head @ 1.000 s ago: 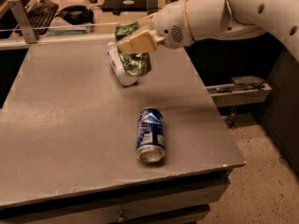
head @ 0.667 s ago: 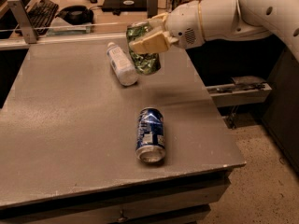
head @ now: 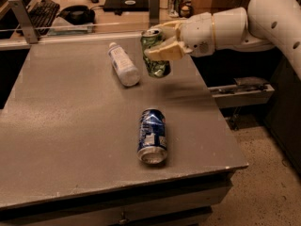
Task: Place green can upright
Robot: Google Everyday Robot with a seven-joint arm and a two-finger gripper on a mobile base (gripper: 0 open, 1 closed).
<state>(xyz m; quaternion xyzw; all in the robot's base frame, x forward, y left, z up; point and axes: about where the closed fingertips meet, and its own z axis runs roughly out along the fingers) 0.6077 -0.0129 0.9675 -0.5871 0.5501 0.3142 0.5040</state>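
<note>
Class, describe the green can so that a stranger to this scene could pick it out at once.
Find the grey table and look to its far right side, where the gripper reaches in. The green can is clamped in it, silver top up, right of the white bottle. It alone is green and held; the bottle and blue can lie on their sides.

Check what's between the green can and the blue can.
Only bare table, per the camera view. The hand grips the green can beyond the blue can, near the table's far edge.

Grey table (head: 70, 140), speckled floor (head: 268, 187), cluttered desk (head: 101, 19) behind.
</note>
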